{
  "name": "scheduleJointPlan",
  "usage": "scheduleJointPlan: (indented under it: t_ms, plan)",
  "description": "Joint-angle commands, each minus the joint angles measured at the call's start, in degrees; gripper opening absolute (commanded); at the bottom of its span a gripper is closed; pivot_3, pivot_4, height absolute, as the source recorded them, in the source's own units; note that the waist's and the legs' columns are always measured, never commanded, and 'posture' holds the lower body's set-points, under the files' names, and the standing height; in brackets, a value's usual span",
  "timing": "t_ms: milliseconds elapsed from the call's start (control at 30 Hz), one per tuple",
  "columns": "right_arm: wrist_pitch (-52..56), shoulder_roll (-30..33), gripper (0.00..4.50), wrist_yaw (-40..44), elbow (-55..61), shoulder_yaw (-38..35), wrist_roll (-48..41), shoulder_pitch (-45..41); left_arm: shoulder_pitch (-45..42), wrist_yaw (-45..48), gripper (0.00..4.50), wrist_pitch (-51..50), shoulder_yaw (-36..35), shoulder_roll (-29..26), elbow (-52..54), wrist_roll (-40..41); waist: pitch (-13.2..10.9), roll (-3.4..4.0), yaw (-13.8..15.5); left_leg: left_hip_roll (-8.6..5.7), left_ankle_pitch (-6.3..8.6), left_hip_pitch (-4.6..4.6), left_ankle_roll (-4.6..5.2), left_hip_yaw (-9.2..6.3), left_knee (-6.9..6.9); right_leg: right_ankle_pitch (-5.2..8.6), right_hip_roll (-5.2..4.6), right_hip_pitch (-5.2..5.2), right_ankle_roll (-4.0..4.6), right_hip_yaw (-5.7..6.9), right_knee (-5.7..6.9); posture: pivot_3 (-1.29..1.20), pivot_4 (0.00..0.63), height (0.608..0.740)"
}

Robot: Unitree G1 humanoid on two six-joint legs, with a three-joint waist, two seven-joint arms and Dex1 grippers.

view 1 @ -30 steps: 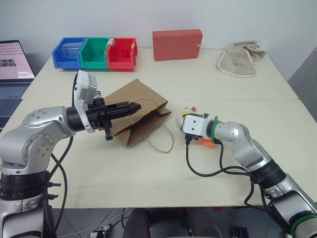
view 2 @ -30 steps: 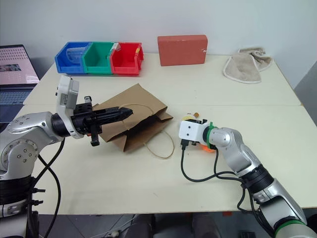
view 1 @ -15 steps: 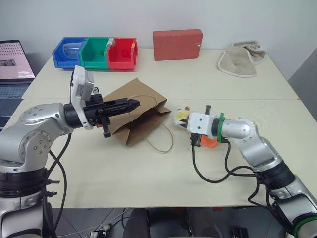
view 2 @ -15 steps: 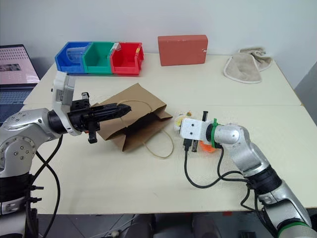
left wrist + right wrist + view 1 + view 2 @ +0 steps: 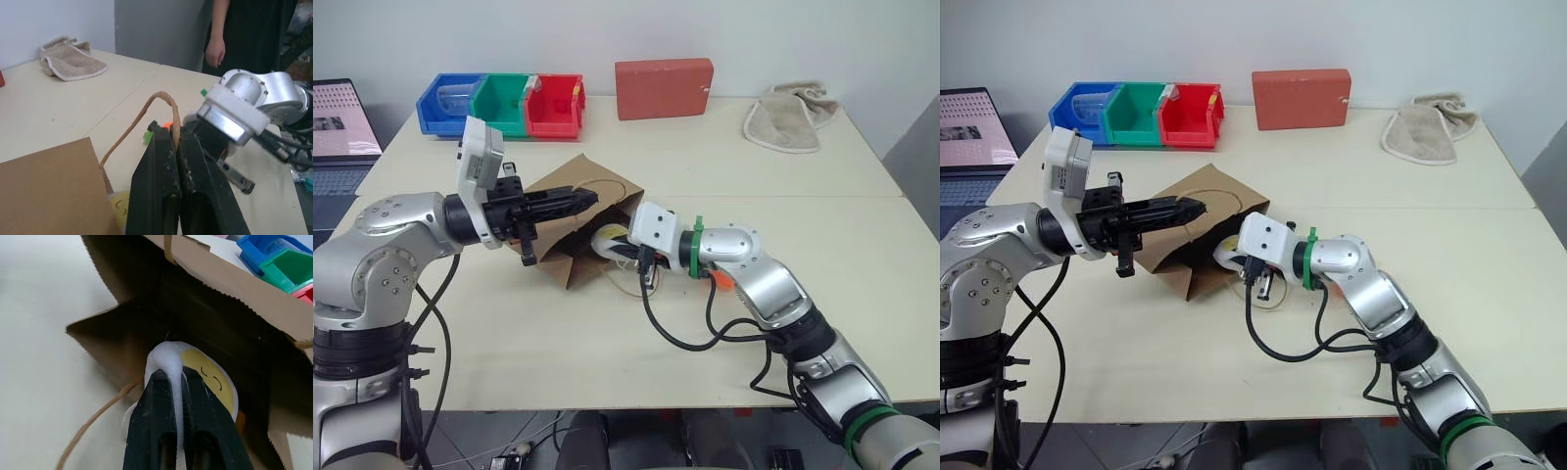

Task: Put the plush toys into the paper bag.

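Right wrist view: the right gripper (image 5: 182, 377) pinches a fold of the white toy (image 5: 195, 377) between its two black fingers. The yellow face with a little smile looks up, just past the fingers.
White toy, where: it hangs right at the dark mouth of the paper bag (image 5: 570, 235), not fully inside. From the head camera it shows as a pale lump beside the bag's open end.
Left gripper: the left gripper (image 5: 174, 139) has its fingers pressed together on the bag's thin tan handle (image 5: 146, 111). It holds the top side of the bag up, so the mouth is open.
Carrot toy: the orange carrot toy (image 5: 722, 282) lies on the table (image 5: 862, 235) behind the right arm, mostly hidden. It is well apart from the bag mouth.
Other things: a red block (image 5: 664, 87), a beige towel (image 5: 788, 117) and three colored bins (image 5: 501, 104) sit at the far side of the table. They are not part of the job.
Step now: I think the robot is putting the first toy into the bag.
Next move: the right arm should push the toy deeper into the bag and then let go. The left gripper needs to hold the handle up so the mouth does not flop shut.
After that: the carrot toy is left to fetch.
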State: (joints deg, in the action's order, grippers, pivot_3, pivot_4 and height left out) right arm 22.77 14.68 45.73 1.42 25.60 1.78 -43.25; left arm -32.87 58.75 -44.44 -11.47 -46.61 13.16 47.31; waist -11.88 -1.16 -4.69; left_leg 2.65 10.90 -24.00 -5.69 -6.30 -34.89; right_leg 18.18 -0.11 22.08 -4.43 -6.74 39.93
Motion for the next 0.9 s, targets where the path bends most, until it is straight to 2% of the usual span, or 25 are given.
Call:
scheduleJointPlan:
  t_ms: [33, 300, 433, 733, 900]
  plan:
    - [-4.5, -4.4, 0.05, -3.7, -5.0, -0.1, 1.9, -4.6, -0.8, -0.1, 0.00, -0.4, -0.5, 0.1, 2.5, 1.8, 0.0, 0.00, -0.1, 0.00, 0.00, 0.00, 0.00, 0.00, 0.01, 0.00, 0.00, 0.02, 0.00, -0.01, 0.01, 0.00, 0.150, 0.740]
    - [-8.9, -11.5, 0.05, -9.0, -16.9, -1.3, 4.1, -9.8, -1.7, -2.7, 0.00, -0.1, -1.0, 4.1, 1.6, 3.6, 0.0, -0.01, 0.0, 0.00, 0.00, 0.00, 0.00, -0.02, 0.01, -0.01, 0.00, 0.03, 0.01, 0.02, 0.04, 0.00, 0.150, 0.740]
    - [-10.9, -12.9, 1.12, -11.2, -19.6, -3.0, 4.3, -10.1, -2.2, -3.0, 0.00, -0.2, -1.7, 4.9, -0.2, 3.6, 0.0, -0.01, -0.1, 0.01, 0.00, 0.00, 0.00, -0.03, 0.01, -0.01, 0.00, 0.02, 0.01, 0.03, 0.05, 0.00, 0.150, 0.740]
    - [-5.6, -10.8, 4.43, -8.2, -12.2, -4.2, 2.0, -7.6, -3.0, -2.4, 0.00, 0.4, -2.0, 4.9, -2.3, 2.6, 0.0, 0.00, -0.1, 0.00, 0.00, 0.00, 0.00, -0.04, 0.03, -0.01, 0.00, 0.02, 0.01, 0.04, 0.04, 0.00, 0.150, 0.740]
    - [0.5, -8.6, 4.47, -4.1, -5.5, -4.9, -1.1, -6.5, -2.9, -2.2, 0.00, 0.8, -1.7, 4.8, -2.5, 2.2, 0.0, 0.00, -0.1, 0.00, 0.00, 0.00, 0.00, -0.05, 0.03, -0.01, 0.00, 0.02, 0.01, 0.05, 0.04, 0.00, 0.150, 0.740]
